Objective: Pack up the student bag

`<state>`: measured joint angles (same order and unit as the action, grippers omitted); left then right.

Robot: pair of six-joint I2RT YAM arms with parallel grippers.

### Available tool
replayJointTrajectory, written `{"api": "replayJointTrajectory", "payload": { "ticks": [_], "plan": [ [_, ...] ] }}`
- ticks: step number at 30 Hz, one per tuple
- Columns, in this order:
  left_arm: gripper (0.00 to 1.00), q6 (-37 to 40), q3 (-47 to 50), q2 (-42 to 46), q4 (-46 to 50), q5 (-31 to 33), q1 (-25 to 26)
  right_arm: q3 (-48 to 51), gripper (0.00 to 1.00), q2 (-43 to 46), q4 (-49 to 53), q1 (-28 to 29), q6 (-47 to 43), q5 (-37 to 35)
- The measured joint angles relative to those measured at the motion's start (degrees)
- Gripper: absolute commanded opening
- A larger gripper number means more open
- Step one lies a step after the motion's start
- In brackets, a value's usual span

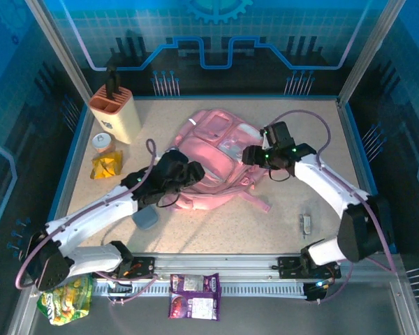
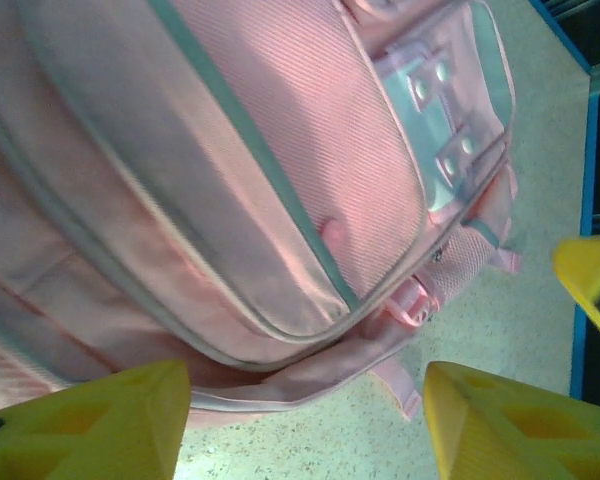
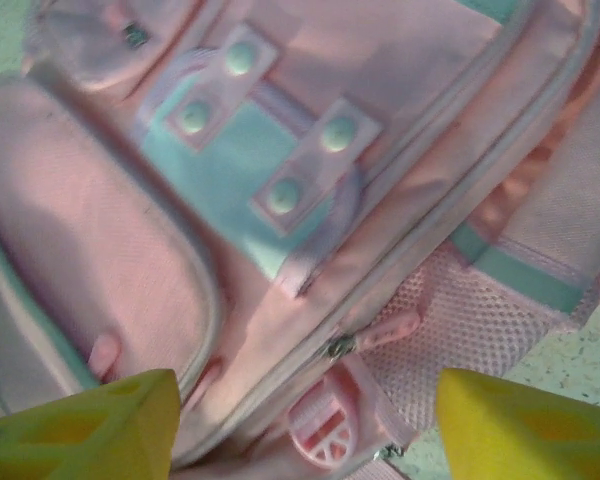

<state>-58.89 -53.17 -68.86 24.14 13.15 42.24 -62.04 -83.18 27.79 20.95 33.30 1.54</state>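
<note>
the speckled surface (image 1: 265,223) carried the student bag (image 1: 213,157) at its middle, lying flat with its front pockets facing up. the zips that showed on it looked closed. judged from that, nothing could go in until a pocket was opened, and the soft fabric was the main hazard: a pinch on loose cloth instead of a zip would likely drag or bunch the whole bag rather than open it.

the left claw (image 1: 192,173) hung at the bag's near left edge, its yellow fingers (image 2: 90,420) apart with nothing between them. the right claw (image 1: 255,155) hung over the bag's right side, fingers (image 3: 520,420) likewise apart and empty, above the mesh side pocket (image 3: 470,320). with both so close to the same bag, pulls in opposite directions could twist it, and a loose strap (image 1: 255,197) trailing toward the near edge could snag a finger.

a beige holder (image 1: 116,115) stood upright at the far left, well apart from the bag. a purple packet (image 1: 194,296) and a green packet (image 1: 66,300) lay on the near rail by the arm bases, and a yellow packet (image 1: 106,166) lay near the holder. a blue-grey block (image 1: 145,219) sat just beside the left forearm, where a sweep of that arm might knock it away.

smallest, the pink zip pull (image 3: 380,333) lay between the right fingers' reach; it looked thin and floppy, easy to miss or let slip.
</note>
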Motion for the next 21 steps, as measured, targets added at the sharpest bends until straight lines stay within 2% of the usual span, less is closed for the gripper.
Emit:
{"api": "replayJointTrajectory", "payload": {
  "ticks": [4,10,21],
  "plan": [
    [0.68,1.0,-3.1,-5.8,-0.3,1.2,3.4,-1.4,0.54,-5.8,-0.5,-3.1,3.8,1.4],
    [0.7,1.9,-6.2,-13.1,-0.5,1.8,6.2,-3.0,0.41,-12.7,-2.7,-3.6,7.0,5.2],
    [0.69,2.0,-11.8,-22.6,-2.2,1.3,9.0,-3.1,0.46,-16.7,-6.0,-5.6,10.1,8.4]
  ]
}}
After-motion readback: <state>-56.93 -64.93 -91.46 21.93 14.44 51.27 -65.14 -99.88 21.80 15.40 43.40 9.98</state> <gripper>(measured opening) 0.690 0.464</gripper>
